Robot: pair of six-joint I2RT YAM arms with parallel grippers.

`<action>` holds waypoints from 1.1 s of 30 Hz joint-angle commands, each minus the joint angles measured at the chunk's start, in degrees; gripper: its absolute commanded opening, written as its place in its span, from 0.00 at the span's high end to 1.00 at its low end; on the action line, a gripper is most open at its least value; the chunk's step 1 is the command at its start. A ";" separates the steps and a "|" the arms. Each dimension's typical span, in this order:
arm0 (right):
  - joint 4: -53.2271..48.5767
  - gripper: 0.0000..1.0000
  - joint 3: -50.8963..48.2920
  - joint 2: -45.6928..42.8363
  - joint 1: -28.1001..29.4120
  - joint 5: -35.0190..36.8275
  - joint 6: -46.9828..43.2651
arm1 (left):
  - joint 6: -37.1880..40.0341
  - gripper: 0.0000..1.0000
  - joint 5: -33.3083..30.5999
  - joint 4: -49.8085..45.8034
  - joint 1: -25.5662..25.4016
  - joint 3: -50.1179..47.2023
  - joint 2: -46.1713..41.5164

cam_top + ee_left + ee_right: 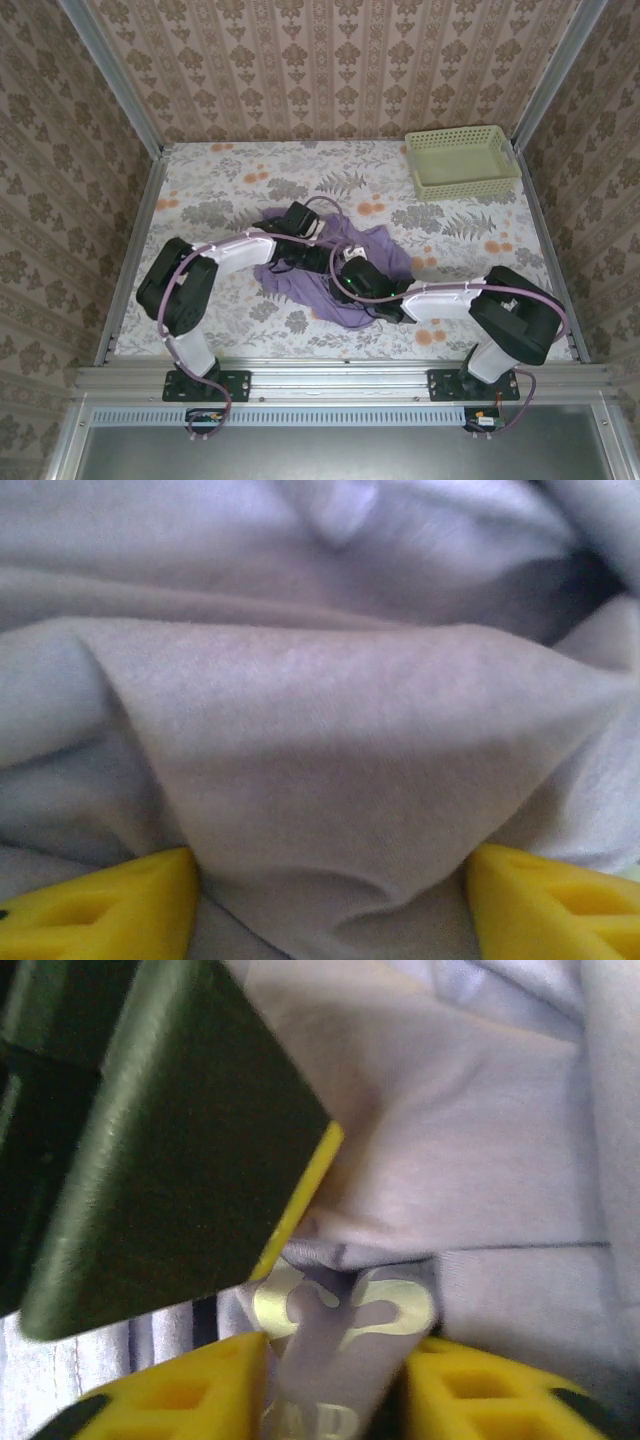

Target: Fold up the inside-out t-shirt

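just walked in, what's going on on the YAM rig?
Both arms are bent over a crumpled lavender t-shirt in the middle of the table; nothing is folded yet. The left gripper is open, with a fold of fabric bulging between its fingers. The right gripper has a narrow strip of the shirt between its close-set fingers; whether it grips, I can't tell. The green basket sits apart at the far right corner.
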 commanded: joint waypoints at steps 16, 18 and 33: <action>-7.25 1.00 -9.81 -28.28 0.83 1.86 -9.33 | -7.48 1.00 -4.54 -0.72 12.94 -3.10 -18.96; -8.63 1.00 -12.46 -33.95 0.70 2.98 -8.73 | -8.64 1.00 -3.99 -0.93 17.37 -5.48 -22.76; -19.62 0.44 -3.24 -26.97 0.53 5.54 -9.86 | -7.24 1.00 0.65 -1.58 13.69 -8.55 -17.89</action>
